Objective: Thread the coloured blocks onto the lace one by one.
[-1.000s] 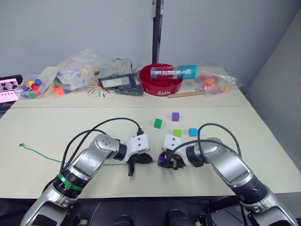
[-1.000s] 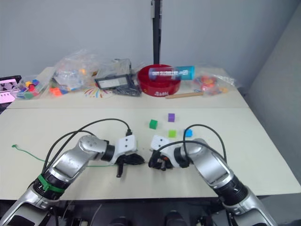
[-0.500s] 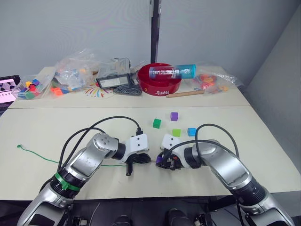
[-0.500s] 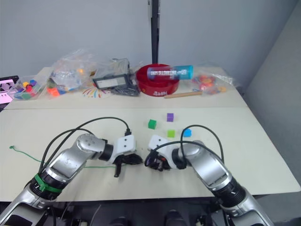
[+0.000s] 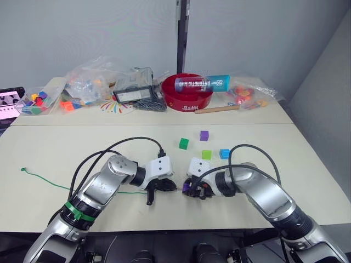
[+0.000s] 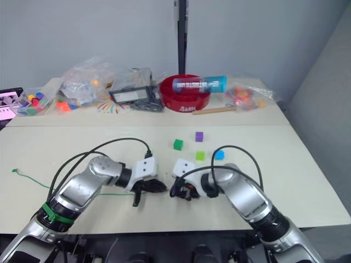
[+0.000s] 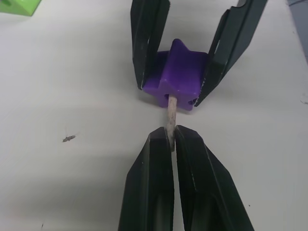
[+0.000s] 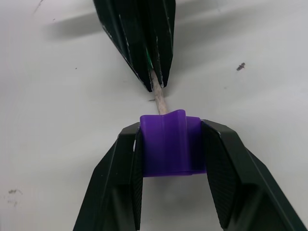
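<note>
Blue tube (image 5: 202, 84) lettered "ARTARCTIC MIND" lies across red bowl (image 5: 187, 99)

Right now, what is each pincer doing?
Left pincer: closed on the lace's pale tip.
Right pincer: closed on a purple block.

We reckon it's a lab: plain grey walls, two pale tables (image 5: 49, 153) pushed together, clear bags of coloured pieces (image 5: 88, 82), a red bowl (image 5: 186, 98) and a monitor (image 5: 11, 101) at the edge.
</note>
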